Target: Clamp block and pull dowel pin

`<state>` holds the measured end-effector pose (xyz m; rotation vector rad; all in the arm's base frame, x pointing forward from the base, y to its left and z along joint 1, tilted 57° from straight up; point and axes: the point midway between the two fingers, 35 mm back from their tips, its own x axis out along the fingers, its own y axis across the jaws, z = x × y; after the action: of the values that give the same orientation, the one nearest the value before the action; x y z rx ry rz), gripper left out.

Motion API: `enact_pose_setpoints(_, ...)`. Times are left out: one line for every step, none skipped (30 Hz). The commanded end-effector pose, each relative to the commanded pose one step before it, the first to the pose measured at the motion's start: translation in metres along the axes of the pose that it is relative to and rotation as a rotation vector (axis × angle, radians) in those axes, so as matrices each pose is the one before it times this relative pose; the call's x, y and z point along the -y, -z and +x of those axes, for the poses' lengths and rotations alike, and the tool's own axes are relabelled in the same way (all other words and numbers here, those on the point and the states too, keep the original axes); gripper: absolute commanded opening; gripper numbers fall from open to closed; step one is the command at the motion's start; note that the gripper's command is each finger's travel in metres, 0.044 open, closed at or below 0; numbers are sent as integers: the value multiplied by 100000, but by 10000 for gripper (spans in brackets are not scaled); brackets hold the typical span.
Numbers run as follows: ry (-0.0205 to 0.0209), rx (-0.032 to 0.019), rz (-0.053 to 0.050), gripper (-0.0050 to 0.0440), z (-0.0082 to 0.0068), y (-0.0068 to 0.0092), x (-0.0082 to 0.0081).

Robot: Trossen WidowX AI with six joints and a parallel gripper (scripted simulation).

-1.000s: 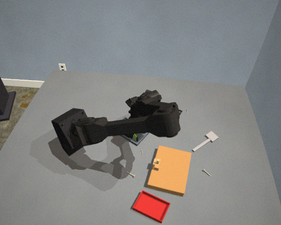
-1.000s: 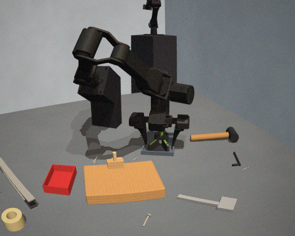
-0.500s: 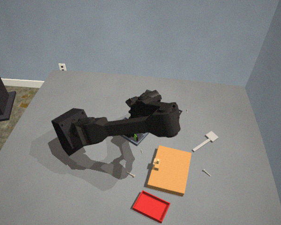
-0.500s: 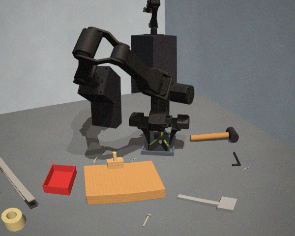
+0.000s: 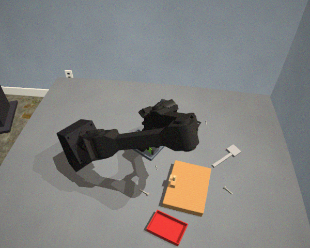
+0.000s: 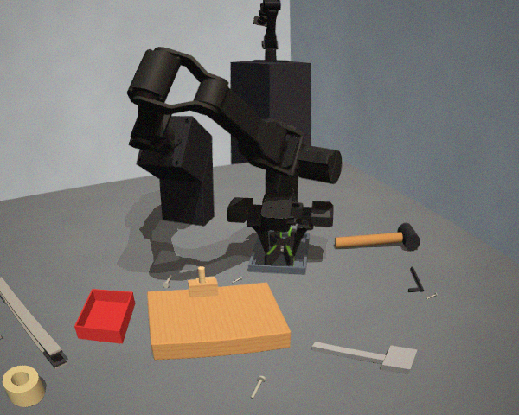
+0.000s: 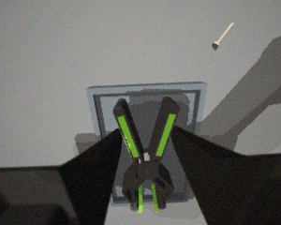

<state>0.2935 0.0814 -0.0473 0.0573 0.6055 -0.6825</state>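
Observation:
My gripper (image 6: 280,252) (image 7: 146,131) points down over a blue-grey tray and is shut on the spring clamp's handles. The black and green spring clamp (image 5: 150,150) (image 7: 147,174) has its handles pressed partly together, and its green-lined jaws stand apart at the bottom of the wrist view. The small wooden block (image 5: 172,184) (image 6: 202,290) is at the edge of the wooden board (image 5: 191,186) (image 6: 214,319) nearest the arm. The dowel pin (image 6: 201,274) stands upright in it. I cannot clearly tell the bench stop from the block.
The blue-grey tray (image 5: 151,159) (image 6: 278,270) (image 7: 92,105) surrounds the clamp. A red tray (image 5: 166,227) (image 6: 105,315) lies beside the board. A mallet (image 6: 369,239), a hex key (image 6: 415,278), a flat scraper-like tool (image 5: 233,150) (image 6: 398,358), a tape roll (image 6: 25,392) and several screws lie around.

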Motion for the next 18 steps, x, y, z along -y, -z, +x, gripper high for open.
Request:
enact_pose_setpoints(-16, 0, 7, 197, -8, -1, -4)
enact_pose_setpoints(0, 0, 0, 190, 0, 0, 0)
enact_pose_setpoints(0, 0, 0, 183, 0, 0, 0)
enact_pose_setpoints(0, 0, 0, 177, 0, 0, 0)
enact_pose_setpoints(0, 0, 0, 170, 0, 0, 0)
enact_pose_setpoints(0, 0, 0, 163, 0, 0, 0)
enact_pose_setpoints(0, 0, 0, 157, 0, 0, 0)
enact_pose_setpoints(0, 0, 0, 150, 0, 0, 0)
enact_pose_setpoints(0, 0, 0, 150, 0, 0, 0)
enact_pose_setpoints(0, 0, 0, 150, 0, 0, 0)
enact_pose_setpoints(0, 0, 0, 143, 0, 0, 0)
enact_pose_setpoints(0, 0, 0, 137, 0, 0, 0)
enact_pose_setpoints(0, 0, 0, 130, 0, 0, 0)
enact_pose_setpoints(0, 0, 0, 123, 0, 0, 0)
enact_pose_setpoints(0, 0, 0, 117, 0, 0, 0)
enact_pose_setpoints(0, 0, 0, 110, 0, 0, 0)
enact_pose_setpoints(0, 0, 0, 103, 0, 0, 0)
enact_pose_setpoints(0, 0, 0, 97, 0, 0, 0)
